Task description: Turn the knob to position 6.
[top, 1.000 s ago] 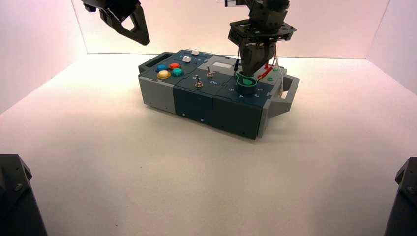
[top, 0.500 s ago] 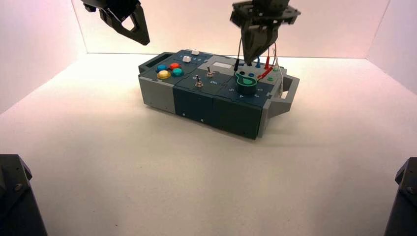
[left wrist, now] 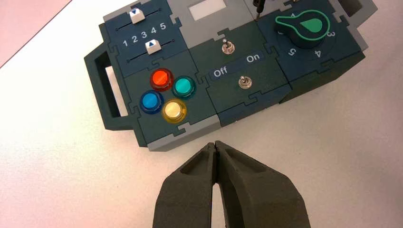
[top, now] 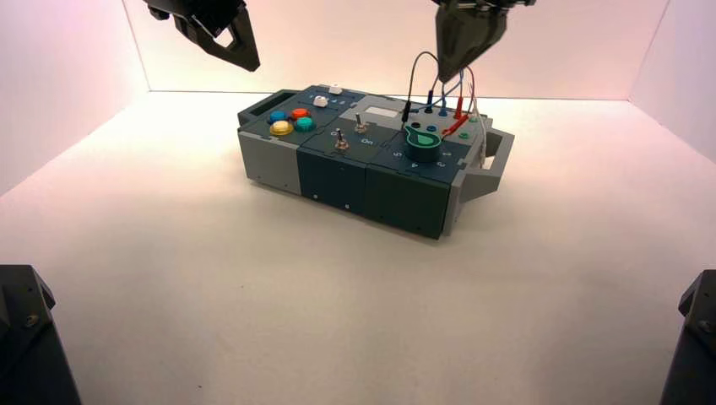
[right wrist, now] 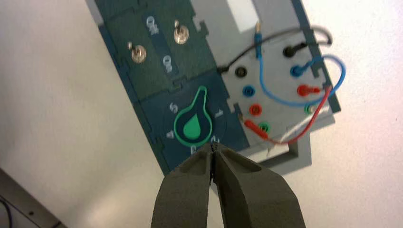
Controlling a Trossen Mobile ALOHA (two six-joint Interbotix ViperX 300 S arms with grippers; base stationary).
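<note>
The teal-green knob (top: 422,140) sits on the right part of the dark box (top: 338,179), with nothing touching it. In the right wrist view the knob (right wrist: 193,124) has its pointer tab lying between the printed 5 and 1, and the tab covers whatever mark is there. My right gripper (top: 446,76) hangs shut well above the knob and the wires; its tips (right wrist: 213,145) are pressed together and hold nothing. My left gripper (top: 250,64) is parked high above the box's left end, shut (left wrist: 216,144) and empty. The knob (left wrist: 304,27) also shows in the left wrist view.
Red, teal, blue and yellow buttons (left wrist: 167,94) cluster at the box's left end, behind them two sliders (left wrist: 142,31). Two metal toggle switches (left wrist: 235,65) stand in the middle. Black, blue and red wires (right wrist: 294,90) loop over the jack panel behind the knob. The box has a handle at each end (top: 498,152).
My right gripper has risen from just over the knob to high above the box. The knob has not moved, and the left arm has shifted slightly.
</note>
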